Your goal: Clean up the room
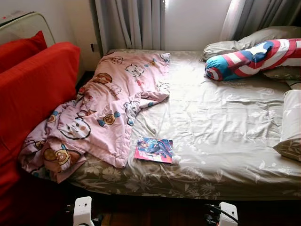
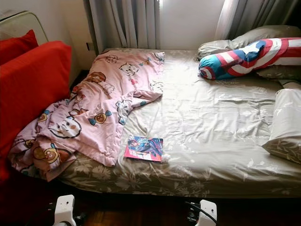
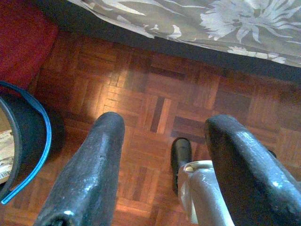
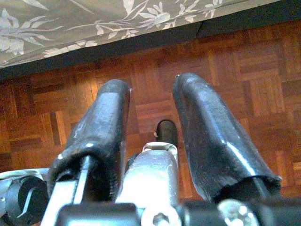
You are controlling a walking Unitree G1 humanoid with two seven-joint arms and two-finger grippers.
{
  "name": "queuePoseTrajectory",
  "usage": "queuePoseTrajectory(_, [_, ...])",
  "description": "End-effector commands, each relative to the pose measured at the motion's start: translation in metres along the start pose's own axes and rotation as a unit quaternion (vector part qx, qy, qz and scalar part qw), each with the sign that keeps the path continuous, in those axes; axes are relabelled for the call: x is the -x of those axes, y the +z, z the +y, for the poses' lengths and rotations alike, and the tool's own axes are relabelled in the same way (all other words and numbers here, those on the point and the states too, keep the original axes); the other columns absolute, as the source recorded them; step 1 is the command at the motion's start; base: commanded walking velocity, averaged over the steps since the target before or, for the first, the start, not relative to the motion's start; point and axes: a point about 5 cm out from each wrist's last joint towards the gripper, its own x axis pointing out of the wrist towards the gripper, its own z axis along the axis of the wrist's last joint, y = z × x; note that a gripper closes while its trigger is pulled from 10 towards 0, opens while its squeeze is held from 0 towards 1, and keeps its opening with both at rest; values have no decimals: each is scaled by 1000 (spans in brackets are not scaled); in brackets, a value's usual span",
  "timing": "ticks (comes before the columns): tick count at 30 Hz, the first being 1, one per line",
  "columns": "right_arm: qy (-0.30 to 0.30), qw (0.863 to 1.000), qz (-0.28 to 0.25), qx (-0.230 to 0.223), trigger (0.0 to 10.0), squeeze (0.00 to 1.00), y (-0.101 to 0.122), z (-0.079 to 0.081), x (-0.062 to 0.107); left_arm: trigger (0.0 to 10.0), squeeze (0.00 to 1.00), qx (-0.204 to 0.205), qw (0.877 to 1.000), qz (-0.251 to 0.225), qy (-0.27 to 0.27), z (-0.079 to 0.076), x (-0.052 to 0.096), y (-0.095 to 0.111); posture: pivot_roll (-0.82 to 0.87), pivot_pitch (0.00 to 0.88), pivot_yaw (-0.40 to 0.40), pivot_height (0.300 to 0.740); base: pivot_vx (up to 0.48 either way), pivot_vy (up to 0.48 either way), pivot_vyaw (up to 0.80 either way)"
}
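Red cushions (image 1: pixel 33 89) stand beyond and to the left of the left gripper (image 3: pixel 164 141), which hangs with fingers spread wide above parquet floor (image 3: pixel 155 94). Ahead of both grippers, up on the bed (image 1: pixel 221 136), a pink cartoon blanket (image 1: pixel 103 113) lies crumpled with a comic book (image 1: pixel 154 149) just beside its edge. Further right, the right gripper (image 4: pixel 150 103) hangs empty, fingers moderately parted, below the bed's edge.

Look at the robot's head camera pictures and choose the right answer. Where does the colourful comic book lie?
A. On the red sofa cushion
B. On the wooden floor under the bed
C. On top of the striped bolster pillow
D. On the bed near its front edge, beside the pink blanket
D: the comic book lies flat on the bed sheet near the front edge, right beside the crumpled pink blanket.
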Motion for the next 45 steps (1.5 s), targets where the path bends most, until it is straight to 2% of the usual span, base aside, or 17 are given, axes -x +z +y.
queuePoseTrajectory(1, [-1, 1000, -7, 0, 10000, 0, 3, -1, 0, 10000, 0, 2, 1000, 2, -5, -2, 0, -1, 52, 0, 4, 740, 0, 0, 0])
queuePoseTrajectory(5, [1, 1000, -8, 11, 10000, 0, 4, -1, 0, 10000, 0, 4, 1000, 1, -4, -2, 0, -1, 50, 0, 5, 740, 0, 0, 0])
queuePoseTrajectory(11, [3, 1000, -11, 17, 10000, 0, 6, -1, -1, 10000, 0, 32, 999, -18, -1, -2, 0, 2, 49, 0, 5, 740, 0, 0, 0])
queuePoseTrajectory(24, [-1, 1000, -12, 0, 10000, 0, 6, -1, -1, 10000, 0, 26, 1000, -13, -7, -3, 0, 2, 49, 0, 12, 740, 0, 0, 0])
queuePoseTrajectory(45, [0, 1000, -8, 0, 10000, 0, -2, 2, 1, 10000, 0, 13, 1000, -3, -6, 1, 1, -4, 37, 0, 26, 740, 0, 233, 0])
